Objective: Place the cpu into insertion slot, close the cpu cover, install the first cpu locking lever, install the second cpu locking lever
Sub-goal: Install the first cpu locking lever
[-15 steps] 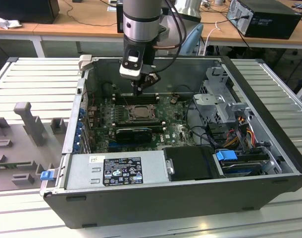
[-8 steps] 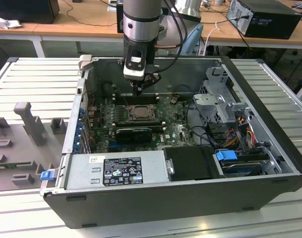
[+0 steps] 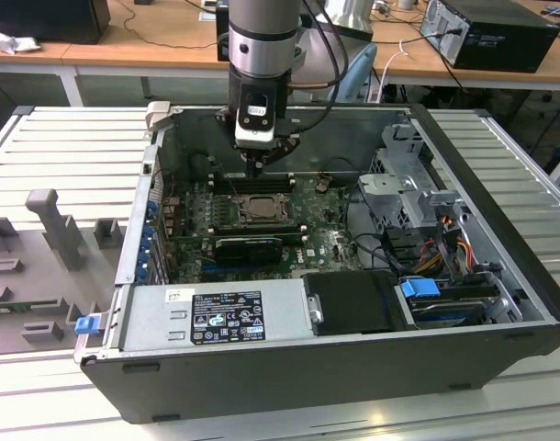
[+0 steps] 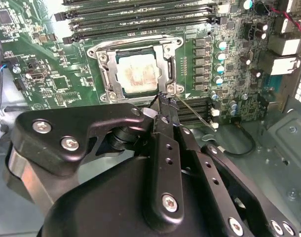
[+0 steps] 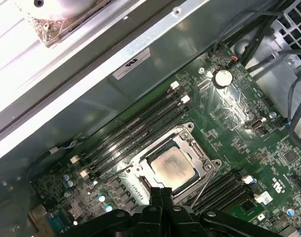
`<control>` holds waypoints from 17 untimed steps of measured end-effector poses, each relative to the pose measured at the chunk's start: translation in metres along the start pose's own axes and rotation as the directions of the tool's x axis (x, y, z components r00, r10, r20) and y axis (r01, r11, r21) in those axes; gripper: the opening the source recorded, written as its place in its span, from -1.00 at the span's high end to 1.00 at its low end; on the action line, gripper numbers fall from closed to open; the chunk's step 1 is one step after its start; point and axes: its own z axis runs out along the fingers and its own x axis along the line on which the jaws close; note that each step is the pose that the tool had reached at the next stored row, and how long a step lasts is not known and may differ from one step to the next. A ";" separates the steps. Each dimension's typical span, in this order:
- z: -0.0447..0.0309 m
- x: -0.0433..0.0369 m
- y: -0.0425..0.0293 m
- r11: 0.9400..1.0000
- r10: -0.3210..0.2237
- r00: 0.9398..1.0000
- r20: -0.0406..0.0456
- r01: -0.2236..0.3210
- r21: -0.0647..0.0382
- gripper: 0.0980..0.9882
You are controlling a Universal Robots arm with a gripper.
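Jaws pinched together on nothing visible, the gripper (image 4: 163, 104) hovers at the cpu cover's (image 4: 106, 74) corner, the thin locking lever (image 4: 192, 111) slanting away just beside its tips.

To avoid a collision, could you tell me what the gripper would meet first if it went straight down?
Probably the cpu cover rim at its corner, beside the locking lever; the gripper is poised right there, though depth is unclear.
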 end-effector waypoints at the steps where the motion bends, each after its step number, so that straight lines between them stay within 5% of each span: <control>1: 0.0000 0.0000 0.0000 1.000 -0.008 1.000 0.000 0.008 0.000 0.98; 11: 0.0000 0.0000 0.0000 0.994 -0.109 0.994 -0.005 0.109 0.007 0.98; 17: 0.0000 0.0000 0.0000 0.984 -0.180 0.984 -0.009 0.181 0.011 0.98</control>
